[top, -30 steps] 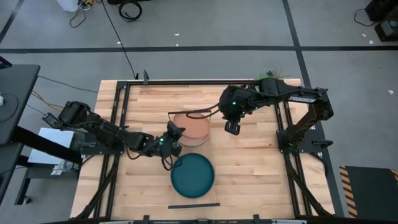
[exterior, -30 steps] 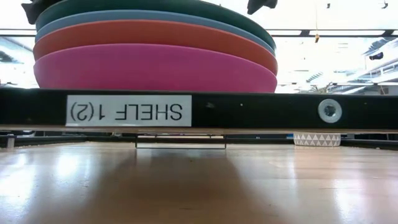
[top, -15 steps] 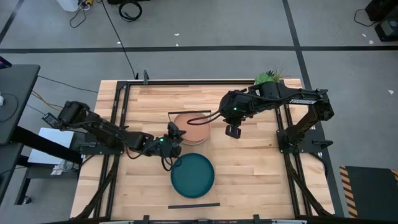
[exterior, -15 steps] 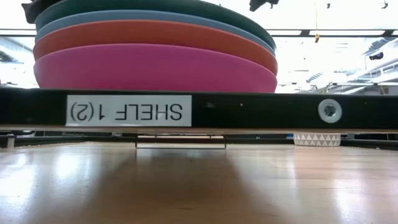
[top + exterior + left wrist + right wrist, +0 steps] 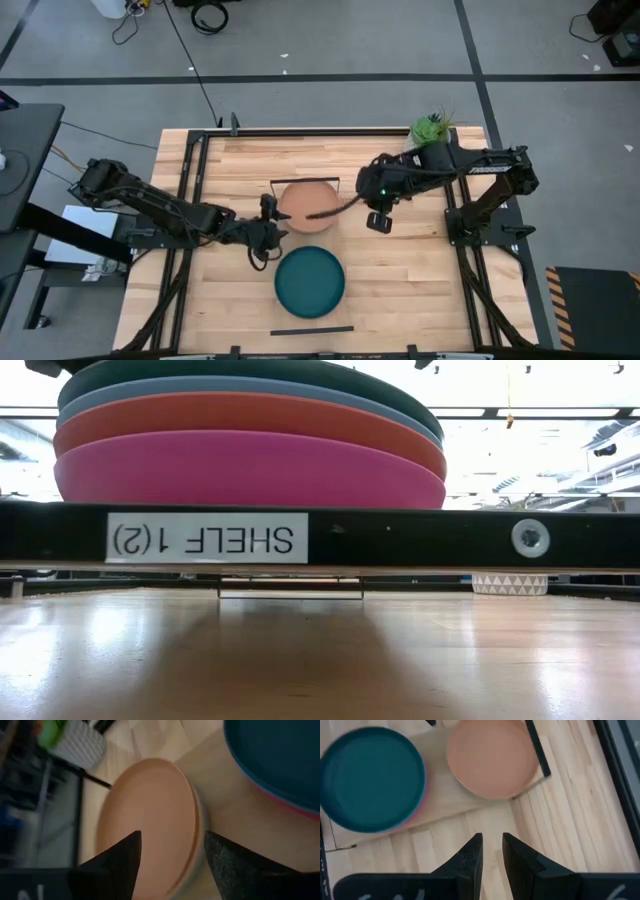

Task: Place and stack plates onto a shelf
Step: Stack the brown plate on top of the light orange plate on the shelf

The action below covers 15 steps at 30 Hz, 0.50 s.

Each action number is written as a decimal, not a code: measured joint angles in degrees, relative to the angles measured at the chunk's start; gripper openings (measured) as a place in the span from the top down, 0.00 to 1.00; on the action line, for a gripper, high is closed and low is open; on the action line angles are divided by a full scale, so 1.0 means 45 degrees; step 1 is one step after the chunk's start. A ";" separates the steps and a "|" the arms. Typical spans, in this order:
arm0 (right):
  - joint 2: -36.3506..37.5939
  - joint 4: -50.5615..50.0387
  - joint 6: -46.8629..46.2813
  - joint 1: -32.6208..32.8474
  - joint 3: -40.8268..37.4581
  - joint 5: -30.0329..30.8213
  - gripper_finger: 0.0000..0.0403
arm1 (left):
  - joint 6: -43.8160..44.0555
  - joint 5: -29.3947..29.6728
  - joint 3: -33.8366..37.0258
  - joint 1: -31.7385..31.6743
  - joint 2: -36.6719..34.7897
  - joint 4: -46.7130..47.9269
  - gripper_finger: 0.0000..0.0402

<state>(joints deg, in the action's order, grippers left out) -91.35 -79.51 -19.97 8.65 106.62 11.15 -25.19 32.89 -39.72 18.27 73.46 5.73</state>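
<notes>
The shelf [image 5: 330, 245] runs from the far side to the near side at mid-table, and its black end bar [image 5: 400, 538] fills the low view. A stack topped by the peach plate [image 5: 308, 205] lies flat on the shelf's far end. A second stack, topped by the dark teal plate [image 5: 310, 282], lies on its near end. In the low view this near stack shows magenta [image 5: 250, 470] at the bottom, then orange, blue and teal. My left gripper [image 5: 270, 222] is open, just left of the peach plate [image 5: 150, 825], and touches nothing. My right gripper [image 5: 378, 222] hovers right of the shelf; its fingers [image 5: 492, 839] stand a narrow gap apart.
A small potted plant [image 5: 428, 128] stands at the far right corner. Black frame rails [image 5: 190, 200] run along the table's left and right sides. Bare wood lies left and right of the shelf.
My left gripper has drawn back a little toward the table's left edge, away from the peach plate. My right gripper has moved a little toward the right and near edges. Both stacks have stayed where they were.
</notes>
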 joint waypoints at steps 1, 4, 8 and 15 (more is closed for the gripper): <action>0.0010 0.0285 0.0029 0.0219 -0.0159 0.0139 0.80 | 0.0603 -0.0275 0.0000 -0.0164 -0.0029 0.0050 0.45; 0.0024 0.1164 0.0258 0.0855 -0.0981 0.0570 0.80 | 0.2518 -0.0598 0.0005 -0.0773 -0.0010 0.0035 0.48; 0.0053 0.2640 0.0543 0.1327 -0.2375 0.1185 0.80 | 0.3786 -0.0741 0.0015 -0.1504 0.0426 -0.0145 0.52; 0.0053 0.5519 0.1462 0.1417 -0.5029 0.1950 0.80 | 0.3804 -0.1139 0.0015 -0.1911 0.1385 -0.0308 0.57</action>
<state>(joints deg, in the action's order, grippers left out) -91.11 -54.68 -13.39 15.03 83.99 19.93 -8.08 27.77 -39.66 9.67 79.69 4.34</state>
